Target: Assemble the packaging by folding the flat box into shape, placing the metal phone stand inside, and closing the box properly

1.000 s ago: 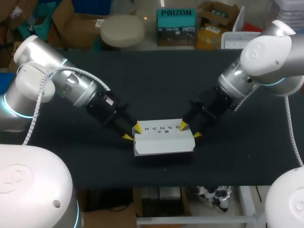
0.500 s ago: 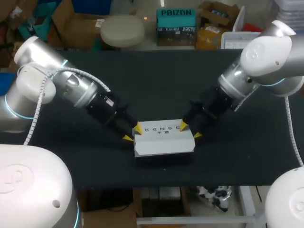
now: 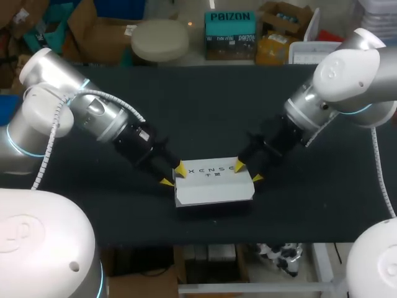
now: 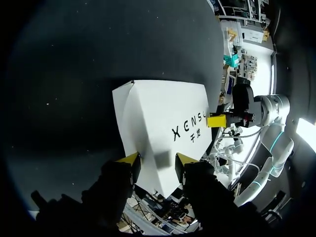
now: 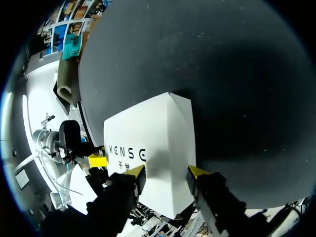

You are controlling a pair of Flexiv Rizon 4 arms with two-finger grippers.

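Box (image 3: 214, 183) closed, contents unseen; left claw (image 3: 173, 174), right claw (image 3: 247, 172) seemingly parted against its ends.

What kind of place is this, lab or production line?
Probably a robotics lab bench. A black-covered table carries a single white box, with the left gripper and the right gripper at its opposite ends. That looks more like a one-off packaging trial than a line.

A: What print could be seen?
B: One row of dark capital letters, with two smaller characters beneath, stood on the top face of the white box (image 3: 214, 183), near the table's (image 3: 205, 105) front edge.
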